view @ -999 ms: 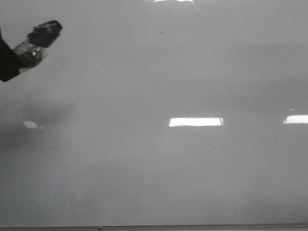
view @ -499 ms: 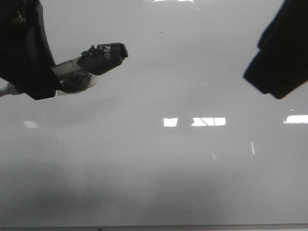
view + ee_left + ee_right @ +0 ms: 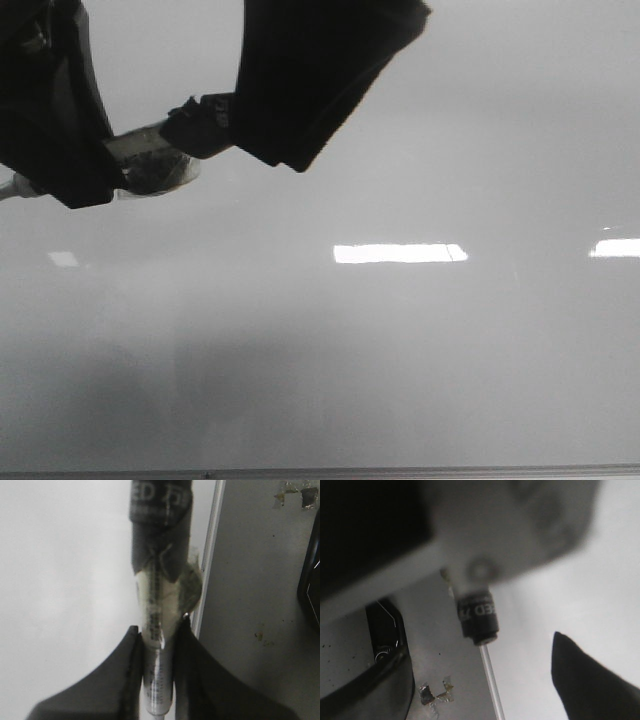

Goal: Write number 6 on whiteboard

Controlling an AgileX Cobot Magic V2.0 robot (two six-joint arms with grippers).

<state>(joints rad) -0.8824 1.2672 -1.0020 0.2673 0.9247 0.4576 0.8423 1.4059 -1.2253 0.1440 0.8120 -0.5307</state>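
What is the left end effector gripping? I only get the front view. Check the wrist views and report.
Observer: The left end effector is shut on the marker, its fingers clamping the taped barrel.
Operator: Report the cap.
Observer: The cap is off, with the bare nib end sticking out past the fingers.
Operator: Give me the right end effector's state.
Observer: Both fingers of the right end effector show, one each side of the marker's black end. It is open.
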